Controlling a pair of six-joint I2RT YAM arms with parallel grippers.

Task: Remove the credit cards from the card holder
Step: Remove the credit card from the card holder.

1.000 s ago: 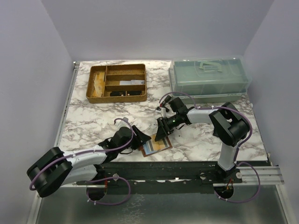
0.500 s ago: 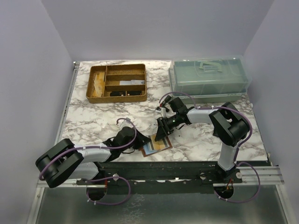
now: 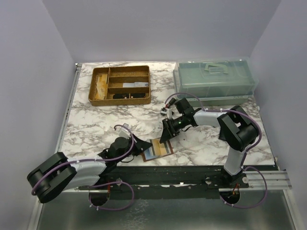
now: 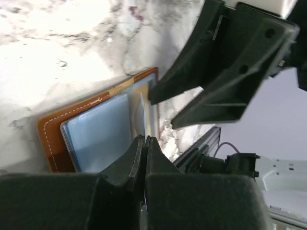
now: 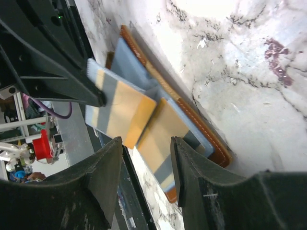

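Cards [image 3: 156,149] part-out of card holder [image 4: 50,136], at near edge of table [image 3: 96,125], betw. my two grippers.
L gripper [image 4: 144,147] jaws pressed together; in R wrist view they look nipped on the end of top card [image 5: 122,108] (blue/orange), which sits raised off the holder. Its long axis runs from L gripper toward R gripper, so I'd guess the pull goes back along that line, twd L arm base. R gripper [image 5: 146,143] spread wide, straddling second card [image 5: 160,138] (orange w/ grey stripe), which lies over the pocket; can't tell if tips touch leather. L arm low along near edge, forearm almost flat; R arm folded, wrist tipped down, aimed near-left. L is nearer for the raised card.
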